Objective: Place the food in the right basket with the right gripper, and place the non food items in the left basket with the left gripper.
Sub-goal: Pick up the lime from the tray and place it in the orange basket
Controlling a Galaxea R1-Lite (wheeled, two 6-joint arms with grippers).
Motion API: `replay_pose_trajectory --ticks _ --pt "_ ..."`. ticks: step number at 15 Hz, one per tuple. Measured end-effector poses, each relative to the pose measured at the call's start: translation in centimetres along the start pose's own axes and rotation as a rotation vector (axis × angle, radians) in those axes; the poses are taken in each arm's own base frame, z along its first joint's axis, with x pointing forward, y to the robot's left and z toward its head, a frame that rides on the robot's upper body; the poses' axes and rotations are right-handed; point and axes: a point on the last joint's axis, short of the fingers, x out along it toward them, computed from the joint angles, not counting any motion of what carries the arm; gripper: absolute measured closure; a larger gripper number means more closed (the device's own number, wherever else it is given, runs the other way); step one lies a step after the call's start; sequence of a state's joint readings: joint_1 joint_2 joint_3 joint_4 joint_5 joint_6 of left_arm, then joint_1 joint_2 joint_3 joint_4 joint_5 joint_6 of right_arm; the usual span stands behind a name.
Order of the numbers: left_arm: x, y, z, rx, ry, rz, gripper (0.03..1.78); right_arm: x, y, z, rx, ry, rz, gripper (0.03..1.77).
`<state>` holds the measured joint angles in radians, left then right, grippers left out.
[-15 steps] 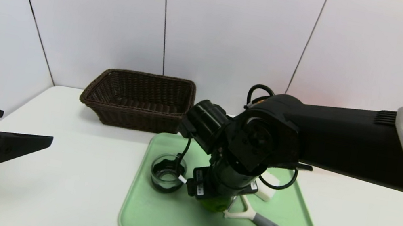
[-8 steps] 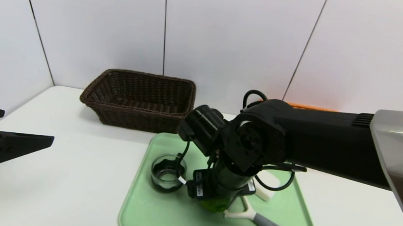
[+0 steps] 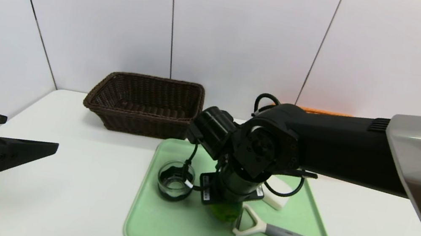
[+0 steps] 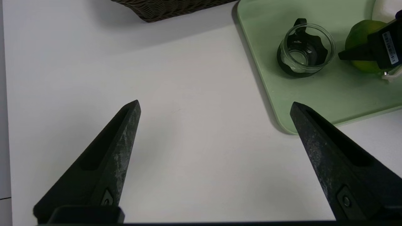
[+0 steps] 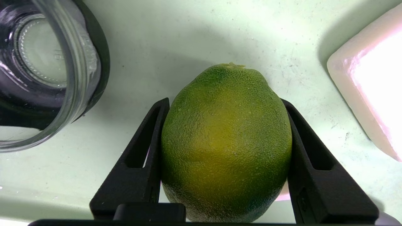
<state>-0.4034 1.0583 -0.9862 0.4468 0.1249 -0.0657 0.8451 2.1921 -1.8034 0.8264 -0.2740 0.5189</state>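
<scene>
A: From the head, the right tool (image 3: 225,211) hides most of the fruit (image 3: 223,213) on the tray (image 3: 157,233).

B: Its wrist view shows both fingers (image 5: 141,157) pinching the fruit's sides, cup (image 5: 47,72) and white block (image 5: 370,84) beside it.

A: Left tool (image 4: 215,106) hangs spread over the counter (image 4: 188,141). Dark basket (image 3: 144,102) looks empty; the orange one is hidden behind the arm.

The right arm is hiding most of the green fruit (image 3: 225,213) and nearly all of the orange-tan basket (image 3: 325,112), leaving only a sliver of rim. The white soap-like block (image 5: 370,75) is running off the right wrist view's edge.
</scene>
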Motion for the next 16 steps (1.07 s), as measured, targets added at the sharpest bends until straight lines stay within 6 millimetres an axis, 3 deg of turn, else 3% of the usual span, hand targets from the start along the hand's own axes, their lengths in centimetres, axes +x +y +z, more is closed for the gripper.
replay_pose_trajectory --ticks 6,8,13,16 --pt "-0.1 0.0 0.0 0.000 -0.001 0.000 0.12 0.0 -0.3 -0.1 -0.002 0.010 -0.005 0.75" --pt "-0.1 0.0 -0.1 -0.002 -0.002 0.001 0.12 -0.9 -0.4 0.3 0.010 -0.017 0.009 0.75" --pt "-0.3 0.1 -0.5 0.002 0.004 0.003 0.12 -6.3 -1.9 0.8 0.045 -0.141 0.071 0.75" --pt "-0.3 0.1 -0.6 0.004 0.003 0.000 0.12 -10.6 -5.0 2.5 0.127 -0.278 0.106 0.75"
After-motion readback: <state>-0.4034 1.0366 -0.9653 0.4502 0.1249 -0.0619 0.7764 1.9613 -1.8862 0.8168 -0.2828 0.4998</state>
